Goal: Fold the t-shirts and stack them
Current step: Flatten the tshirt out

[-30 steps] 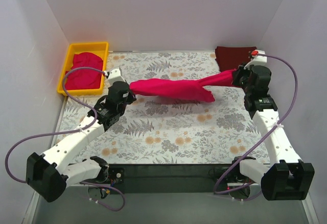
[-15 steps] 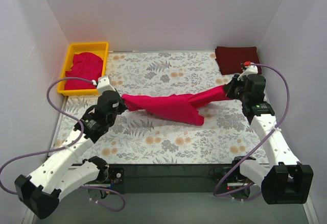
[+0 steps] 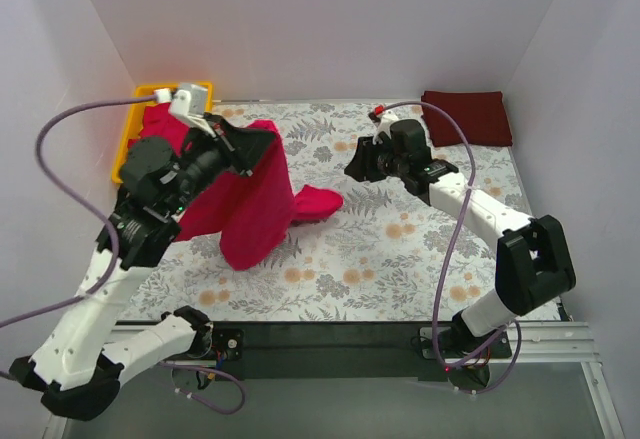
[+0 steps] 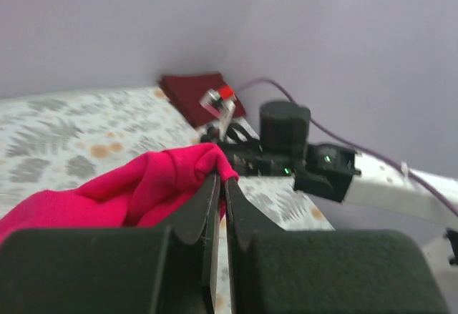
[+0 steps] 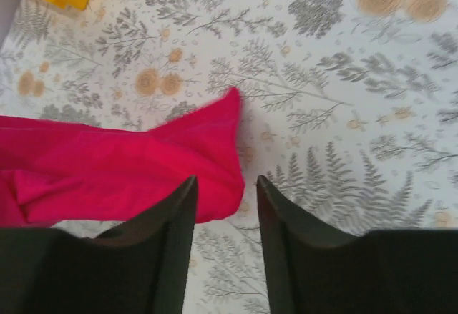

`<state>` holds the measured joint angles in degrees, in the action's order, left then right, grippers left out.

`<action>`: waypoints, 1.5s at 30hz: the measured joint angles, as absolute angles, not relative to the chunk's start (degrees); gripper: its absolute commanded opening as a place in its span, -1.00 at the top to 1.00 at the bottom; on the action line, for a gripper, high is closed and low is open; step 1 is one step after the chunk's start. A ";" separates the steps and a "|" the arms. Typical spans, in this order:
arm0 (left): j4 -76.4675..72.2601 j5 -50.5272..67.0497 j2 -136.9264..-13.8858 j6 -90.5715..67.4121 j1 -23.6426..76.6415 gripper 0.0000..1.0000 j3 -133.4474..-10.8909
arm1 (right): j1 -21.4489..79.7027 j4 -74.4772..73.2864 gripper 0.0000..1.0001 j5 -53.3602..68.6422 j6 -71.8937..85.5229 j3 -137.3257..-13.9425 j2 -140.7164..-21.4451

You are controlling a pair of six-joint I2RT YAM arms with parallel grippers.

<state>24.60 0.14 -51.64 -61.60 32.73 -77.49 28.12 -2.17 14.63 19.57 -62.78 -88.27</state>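
The left gripper point(image 4: 220, 179) is pinching a bit of the pink shirt point(image 3: 255, 209) with its jaws closed tight on the cloth. The shirt is hanging down under it, and the low end is lying on the table point(image 3: 400, 249). The right gripper point(image 5: 225, 185) is standing partly open and is holding nothing. The shirt's loose end is lying just below it. The maroon shirt point(image 3: 465, 116) is lying folded, well apart from both grippers. More pink cloth point(image 3: 158, 127) is sitting in the tray point(image 3: 200, 89) near the left gripper.
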 measured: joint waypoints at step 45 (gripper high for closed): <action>46.96 -20.73 -55.37 -96.60 39.92 -0.32 -38.30 | 21.17 -13.56 -0.27 3.55 11.77 -39.51 -74.30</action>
<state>46.96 -20.73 -55.37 -96.60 39.92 -38.30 21.17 -13.56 3.55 11.77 -39.51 -74.30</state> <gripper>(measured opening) 0.665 0.640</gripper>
